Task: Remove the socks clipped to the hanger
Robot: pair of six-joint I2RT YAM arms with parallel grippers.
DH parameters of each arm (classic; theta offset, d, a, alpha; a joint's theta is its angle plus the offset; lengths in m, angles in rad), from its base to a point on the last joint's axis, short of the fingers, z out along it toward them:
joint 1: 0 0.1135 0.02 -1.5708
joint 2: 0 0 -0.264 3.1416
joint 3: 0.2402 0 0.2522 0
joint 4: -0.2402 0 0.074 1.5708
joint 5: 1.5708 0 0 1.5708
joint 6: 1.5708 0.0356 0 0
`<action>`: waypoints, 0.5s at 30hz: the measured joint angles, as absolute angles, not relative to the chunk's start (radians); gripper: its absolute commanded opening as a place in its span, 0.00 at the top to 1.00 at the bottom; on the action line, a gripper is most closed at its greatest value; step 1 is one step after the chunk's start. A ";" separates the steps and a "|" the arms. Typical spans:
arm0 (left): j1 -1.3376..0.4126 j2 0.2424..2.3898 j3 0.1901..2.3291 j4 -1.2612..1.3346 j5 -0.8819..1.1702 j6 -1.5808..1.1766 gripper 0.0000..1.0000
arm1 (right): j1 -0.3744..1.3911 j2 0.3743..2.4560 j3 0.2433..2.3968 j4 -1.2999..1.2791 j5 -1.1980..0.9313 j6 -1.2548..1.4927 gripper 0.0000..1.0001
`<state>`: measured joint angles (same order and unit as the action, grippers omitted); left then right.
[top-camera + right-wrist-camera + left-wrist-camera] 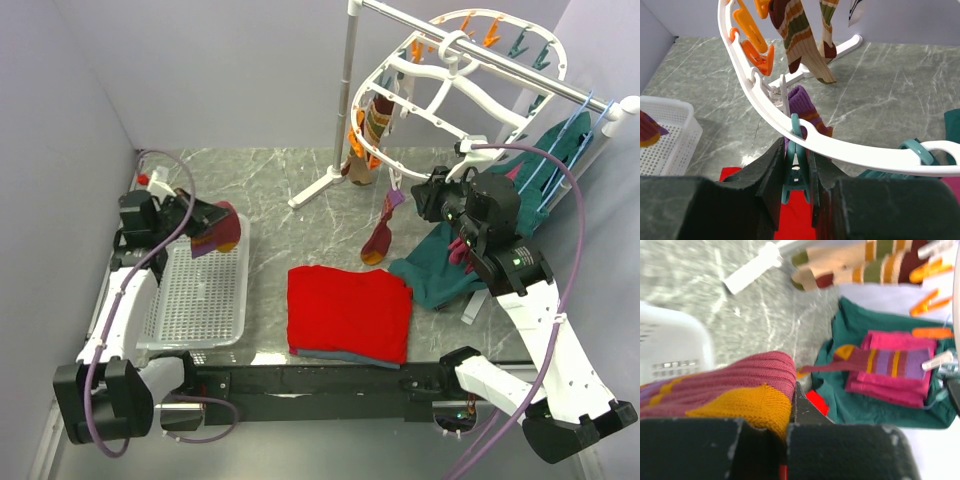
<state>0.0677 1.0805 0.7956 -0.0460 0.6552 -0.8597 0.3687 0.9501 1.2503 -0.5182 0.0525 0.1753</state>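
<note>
R claw point(796, 156) is closed on the teal plastic clip peg point(794, 181) of the white oval plastic hanger point(865, 150). The maroon-purple striped knit sock point(803, 106) hangs vert. just beyond it, below the rim. L claw point(200, 224), well apart, is gripping an orange-heeled maroon sock point(224, 230) over the white slotted plastic basket point(200, 292).

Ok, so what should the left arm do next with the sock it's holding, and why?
Probably open the left end effector and let go. It's shut on a maroon sock with an orange heel, already off the hanger, and hanging about over the white basket, so it should drop in.
</note>
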 measured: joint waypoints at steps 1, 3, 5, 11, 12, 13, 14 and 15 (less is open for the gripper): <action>0.091 1.072 0.796 -0.059 0.658 -0.859 0.99 | 0.369 0.950 1.250 -0.517 0.051 0.178 1.00; 0.139 1.050 0.796 -0.089 0.657 -0.859 0.98 | 0.369 0.950 1.249 -0.516 0.045 0.181 1.00; 0.180 1.030 0.796 -0.111 0.651 -0.859 0.95 | 0.369 0.950 1.249 -0.516 0.041 0.185 1.00; 0.260 1.011 0.782 -0.194 0.587 -0.847 0.69 | 0.369 0.945 1.239 -0.511 0.036 0.189 1.00; 0.273 1.010 0.770 -0.194 0.585 -0.847 0.60 | 0.369 0.945 1.238 -0.511 0.036 0.190 1.00; 0.287 1.010 0.751 -0.192 0.585 -0.852 0.36 | 0.369 0.945 1.237 -0.511 0.035 0.190 1.00; 0.301 1.009 0.726 -0.192 0.585 -0.859 0.25 | 0.369 0.944 1.237 -0.510 0.035 0.190 1.00; 0.308 1.009 0.712 -0.192 0.585 -0.854 0.18 | 0.369 0.944 1.237 -0.510 0.035 0.190 1.00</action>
<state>0.3077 1.0092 0.7124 -0.1925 0.5854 -0.8536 0.3687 0.9440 1.2373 -0.5098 0.0345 0.1902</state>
